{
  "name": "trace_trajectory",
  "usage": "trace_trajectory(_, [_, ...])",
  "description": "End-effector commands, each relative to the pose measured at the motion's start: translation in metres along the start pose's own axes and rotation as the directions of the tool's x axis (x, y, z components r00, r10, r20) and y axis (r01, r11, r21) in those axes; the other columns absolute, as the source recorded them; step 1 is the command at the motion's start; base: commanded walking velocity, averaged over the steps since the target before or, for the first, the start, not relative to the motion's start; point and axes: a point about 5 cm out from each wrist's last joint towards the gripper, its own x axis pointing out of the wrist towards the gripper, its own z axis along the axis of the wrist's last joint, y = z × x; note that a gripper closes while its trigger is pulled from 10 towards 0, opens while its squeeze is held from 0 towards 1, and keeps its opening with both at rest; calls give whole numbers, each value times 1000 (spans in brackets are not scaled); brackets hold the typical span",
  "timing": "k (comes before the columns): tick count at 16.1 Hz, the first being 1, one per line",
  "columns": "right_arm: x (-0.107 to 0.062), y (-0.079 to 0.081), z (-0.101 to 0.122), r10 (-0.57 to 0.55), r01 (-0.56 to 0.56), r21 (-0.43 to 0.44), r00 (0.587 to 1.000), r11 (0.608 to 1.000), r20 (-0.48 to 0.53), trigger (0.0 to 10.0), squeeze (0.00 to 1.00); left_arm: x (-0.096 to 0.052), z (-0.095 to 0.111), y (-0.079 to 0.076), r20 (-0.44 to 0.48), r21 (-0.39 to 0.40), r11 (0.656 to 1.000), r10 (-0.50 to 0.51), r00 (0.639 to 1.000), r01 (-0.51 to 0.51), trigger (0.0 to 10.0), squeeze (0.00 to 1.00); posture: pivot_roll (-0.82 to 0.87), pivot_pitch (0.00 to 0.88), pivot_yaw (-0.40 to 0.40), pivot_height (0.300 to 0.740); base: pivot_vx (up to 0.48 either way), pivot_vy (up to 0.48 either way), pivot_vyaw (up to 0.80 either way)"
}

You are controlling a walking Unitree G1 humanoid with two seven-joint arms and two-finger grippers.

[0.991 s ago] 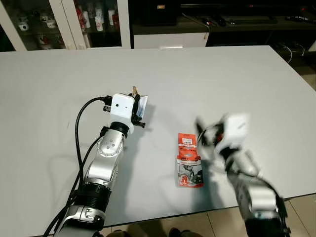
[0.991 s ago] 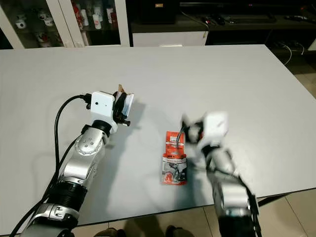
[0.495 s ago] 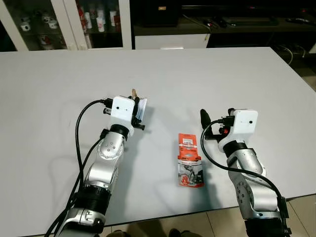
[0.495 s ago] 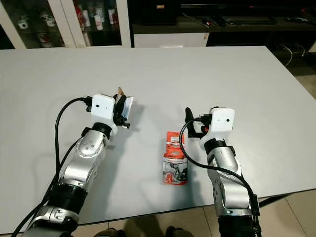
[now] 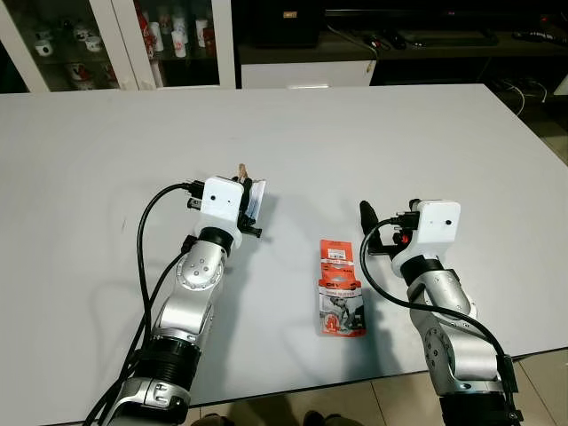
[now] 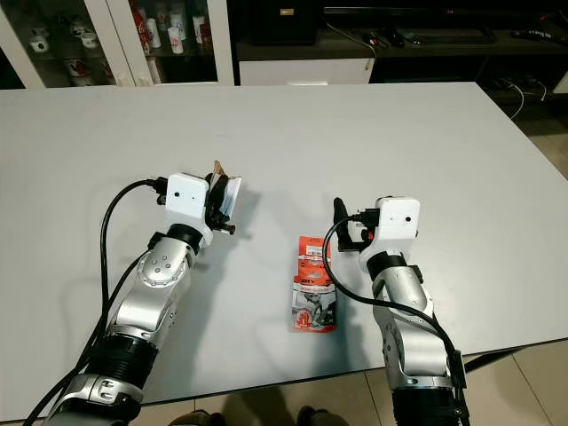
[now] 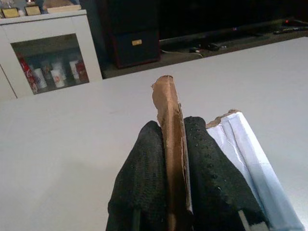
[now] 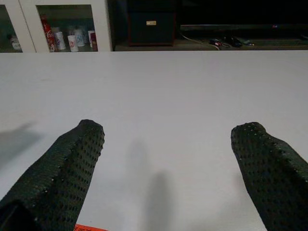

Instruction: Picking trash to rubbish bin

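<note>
My left gripper is shut on a torn piece of packaging, brown cardboard with a white and pale blue face, held just above the white table. A red and orange snack packet lies flat on the table near the front edge. My right gripper hovers just to the right of the packet's upper end. Its fingers stand wide apart with only bare table between them. A sliver of the packet shows at that view's edge.
Glass-door cabinets with cups and bottles stand beyond the table's far edge, beside a dark TV stand. The table's front edge runs close below the packet, with tiled floor at the right corner.
The right arm, blurred in motion a second ago, has come to rest beside the packet with its fingers apart. The left gripper keeps its hold and has barely moved.
</note>
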Motion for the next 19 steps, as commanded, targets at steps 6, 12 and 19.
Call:
trace_trajectory(6, [-1, 0, -4, 3, -3, 3, 1000, 1000, -15, 10000, 0, -1, 3, -2, 10, -7, 1000, -2, 1000, 2, 10000, 0, -52, 90, -48, 740, -149, 0, 0])
trace_trajectory(12, [-1, 2, -4, 8, -8, 3, 1000, 1000, -17, 10000, 0, 0, 4, -1, 9, -5, 1000, 4, 1000, -4, 10000, 0, -51, 90, -48, 740, -223, 0, 0])
trace_trajectory(19, [-3, 2, -5, 8, -8, 7, 1000, 1000, -19, 10000, 0, 0, 8, 3, 33, -23, 999, 24, 999, -24, 10000, 0, -53, 96, -50, 740, 46, 0, 0])
